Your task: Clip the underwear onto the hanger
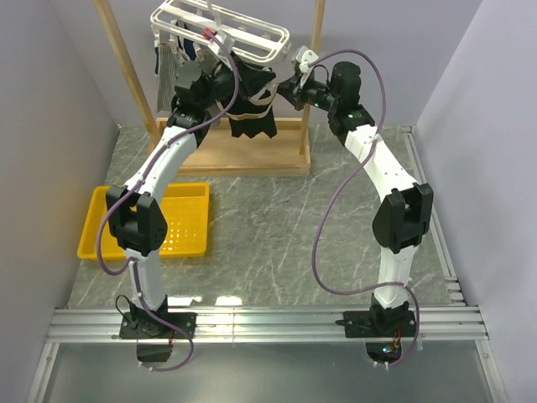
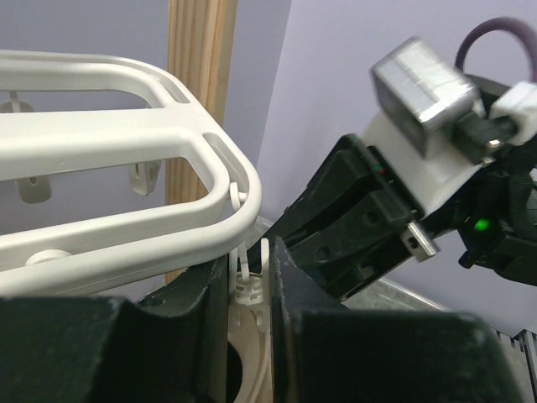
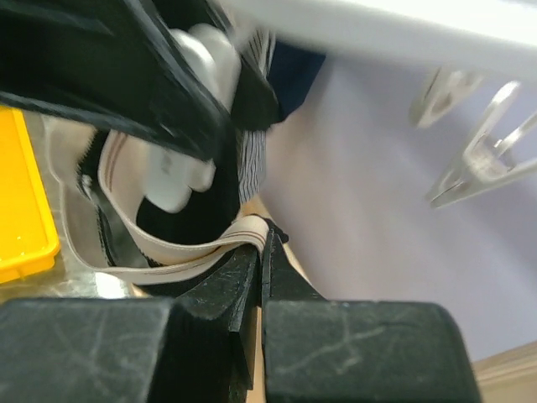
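My right end effector clamps the underwear waistband, left end effector squeezes a clip under the hanger corner.

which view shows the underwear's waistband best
Right wrist: the waistband runs close up into the shut fingers. Top shows the underwear small, hanging under the hanger. Left wrist shows mainly a clip, no clear waistband.

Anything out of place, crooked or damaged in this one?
Nothing spilled or broken. The underwear hangs bunched and crooked below the hanger, its waistband twisted where the right hand pinches it, while the left hand grips a clip. That fits a mid-clipping moment rather than a fault.
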Robot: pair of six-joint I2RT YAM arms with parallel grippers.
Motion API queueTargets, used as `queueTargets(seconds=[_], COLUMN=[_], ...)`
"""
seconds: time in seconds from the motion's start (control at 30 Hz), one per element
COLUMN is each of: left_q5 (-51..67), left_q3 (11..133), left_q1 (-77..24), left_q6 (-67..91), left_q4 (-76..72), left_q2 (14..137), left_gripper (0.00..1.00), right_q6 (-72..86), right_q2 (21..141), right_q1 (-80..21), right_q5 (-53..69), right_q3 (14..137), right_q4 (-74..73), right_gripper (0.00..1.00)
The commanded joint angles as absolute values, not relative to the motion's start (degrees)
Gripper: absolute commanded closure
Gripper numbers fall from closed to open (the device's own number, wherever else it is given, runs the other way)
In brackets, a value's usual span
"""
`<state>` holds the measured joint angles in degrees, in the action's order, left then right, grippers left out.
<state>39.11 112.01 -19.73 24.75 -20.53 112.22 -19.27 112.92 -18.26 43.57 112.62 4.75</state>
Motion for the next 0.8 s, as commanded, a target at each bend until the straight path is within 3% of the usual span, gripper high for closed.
queueTargets(seconds=[0.0,0.4,0.77], left_q5=[42.8,45.7,43.5], left_q3=[111.6,111.4,108.2], left_q1=[-19.9,-19.9,-20.0], left_q6=[26.9,25.8,22.9], left_q4=[-24.0,-23.8,-26.6], left_q2=[111.4,112.7,111.5], left_gripper=[1.0,1.0,1.0], right_q6=[-18.1,-11.7,-8.7], right_q2=[113.5,117.2,117.1], right_q1=[-18.9,-20.7,-21.0], right_q5=[41.1,37.0,35.9], right_q3=[116.2,127.2,127.8], right_q4=[2.5,-8.3,-10.2], right_gripper=[1.0,1.0,1.0])
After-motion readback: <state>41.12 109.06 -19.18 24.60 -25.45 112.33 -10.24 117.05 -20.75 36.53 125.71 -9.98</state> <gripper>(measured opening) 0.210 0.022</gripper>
